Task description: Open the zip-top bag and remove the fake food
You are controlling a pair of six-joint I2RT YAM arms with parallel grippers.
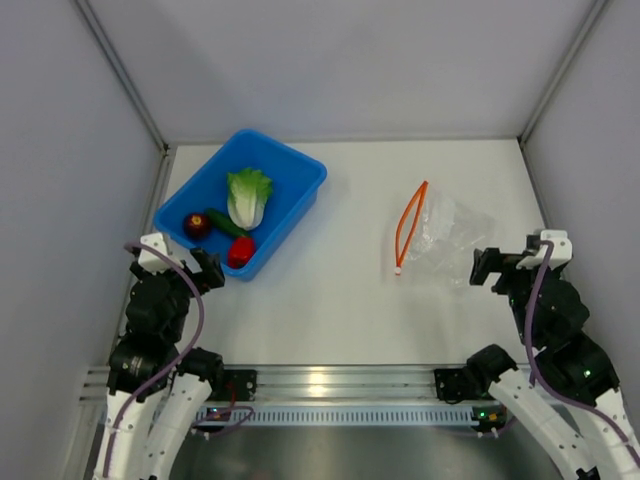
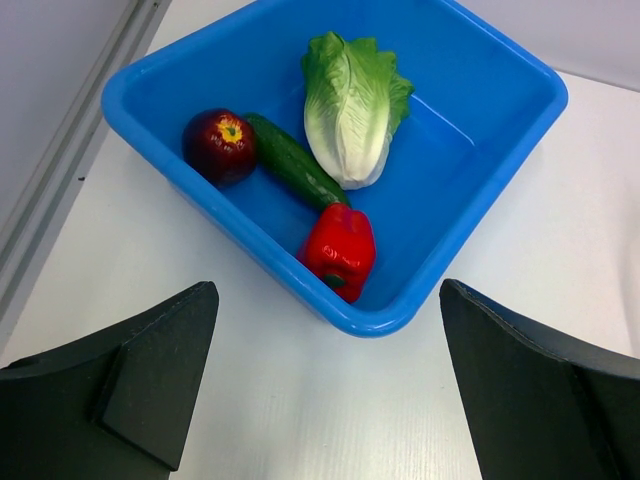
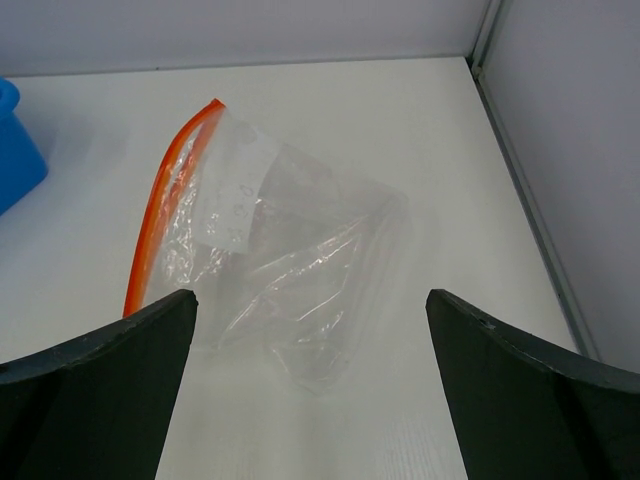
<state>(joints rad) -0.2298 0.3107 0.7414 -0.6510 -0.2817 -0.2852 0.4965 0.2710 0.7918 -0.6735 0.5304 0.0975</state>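
The clear zip-top bag (image 1: 440, 238) lies flat and empty on the table at the right, its orange zipper strip (image 1: 409, 226) on its left side; it also shows in the right wrist view (image 3: 280, 255). The fake food lies in the blue bin (image 1: 290, 200): lettuce (image 1: 248, 197), cucumber (image 1: 226, 222), red pepper (image 1: 240, 251), dark red round piece (image 1: 197, 225). In the left wrist view I see the lettuce (image 2: 350, 105), cucumber (image 2: 295, 160), pepper (image 2: 340, 250) and round piece (image 2: 220, 145). My left gripper (image 2: 325, 390) is open, just before the bin. My right gripper (image 3: 310, 390) is open, just before the bag.
The blue bin (image 2: 500, 190) stands at the back left, tilted diagonally. Grey walls enclose the table on the left, back and right. A metal rail (image 1: 330, 380) runs along the near edge between the arm bases.
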